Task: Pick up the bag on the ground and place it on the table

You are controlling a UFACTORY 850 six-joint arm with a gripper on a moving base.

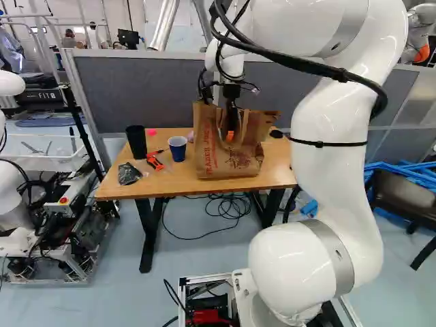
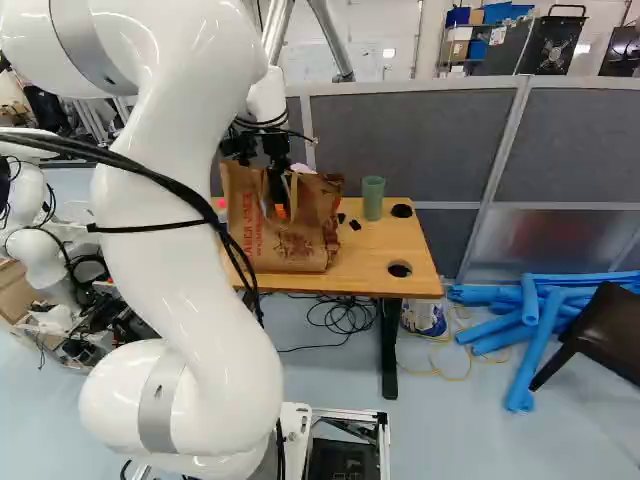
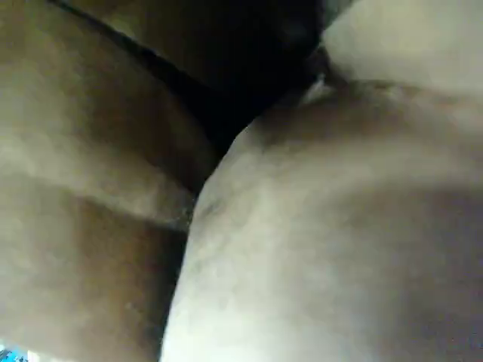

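White arm aloft, hand downward at the bag

The room is divided by a grey partition, framed in pale metal; behind it, a white wall and stacked boxes are seen. The pale floor is strewn with blue tubes (rather untidily), and 1 dark chair is placed beside them.
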